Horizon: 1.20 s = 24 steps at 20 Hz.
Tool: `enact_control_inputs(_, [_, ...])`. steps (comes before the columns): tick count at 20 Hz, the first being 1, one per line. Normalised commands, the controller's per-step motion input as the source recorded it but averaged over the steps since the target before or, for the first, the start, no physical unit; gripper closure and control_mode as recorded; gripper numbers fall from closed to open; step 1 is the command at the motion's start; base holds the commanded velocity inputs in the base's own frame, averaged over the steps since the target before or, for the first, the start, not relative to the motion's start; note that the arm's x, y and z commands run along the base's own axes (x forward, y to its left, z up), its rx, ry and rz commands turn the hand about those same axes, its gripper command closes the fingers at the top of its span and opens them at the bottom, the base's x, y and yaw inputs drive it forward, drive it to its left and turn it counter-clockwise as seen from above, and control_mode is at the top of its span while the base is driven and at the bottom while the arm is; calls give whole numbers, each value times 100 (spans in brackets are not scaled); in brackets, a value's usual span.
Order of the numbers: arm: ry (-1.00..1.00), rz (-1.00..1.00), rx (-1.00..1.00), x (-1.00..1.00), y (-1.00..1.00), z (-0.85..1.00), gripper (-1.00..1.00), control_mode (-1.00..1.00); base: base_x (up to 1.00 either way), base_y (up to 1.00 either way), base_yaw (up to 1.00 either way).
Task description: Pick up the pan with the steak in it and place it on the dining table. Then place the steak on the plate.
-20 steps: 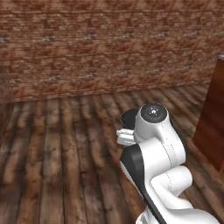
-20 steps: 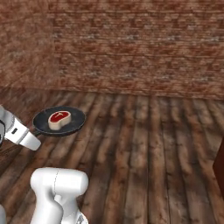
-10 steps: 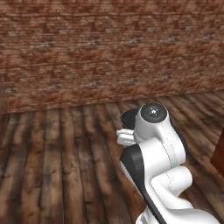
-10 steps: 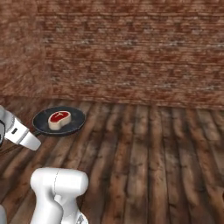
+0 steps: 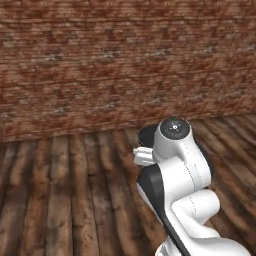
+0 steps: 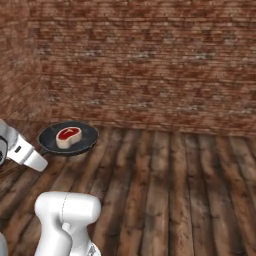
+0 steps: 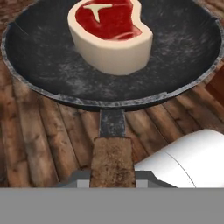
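The black pan [image 7: 43, 65] hangs above the wooden floor with the steak [image 7: 109, 35] lying in its middle, red on top with a pale fat rim. Its brown wooden handle [image 7: 112, 159] runs straight back into my gripper [image 7: 112, 180], which is shut on it. In the right base view the pan [image 6: 86, 136] and the steak [image 6: 68, 136] sit level at the left, just ahead of my white hand. A dark edge of the pan [image 5: 146, 135] peeks out behind the arm in the left base view. The dining table and the plate are out of view.
A red-brown brick wall [image 6: 150, 65] closes off the space ahead, with a corner at the left [image 6: 35, 70]. Dark wooden floor planks [image 6: 175, 190] stretch out between the base and the wall.
The whole picture has shifted as the base drives forward: the brown cabinet edge at the right has slid out of view. The pan stays in the same place relative to the arm.
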Motion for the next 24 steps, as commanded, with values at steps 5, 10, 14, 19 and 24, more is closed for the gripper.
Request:
enact_control_inputs(5, [0, 0, 0, 0, 0, 0, 100, 100, -1, 0, -15])
enact_control_inputs(10, [0, 0, 0, 0, 0, 0, 100, 100, 0, 5, -50])
enact_control_inputs(14, [0, 0, 0, 0, 0, 0, 100, 100, 0, 2, -50])
enact_control_inputs(19, [0, 0, 0, 0, 0, 0, 100, 100, 0, 0, -50])
enact_control_inputs(24, [0, 0, 0, 0, 0, 0, 100, 100, 0, 0, -50])
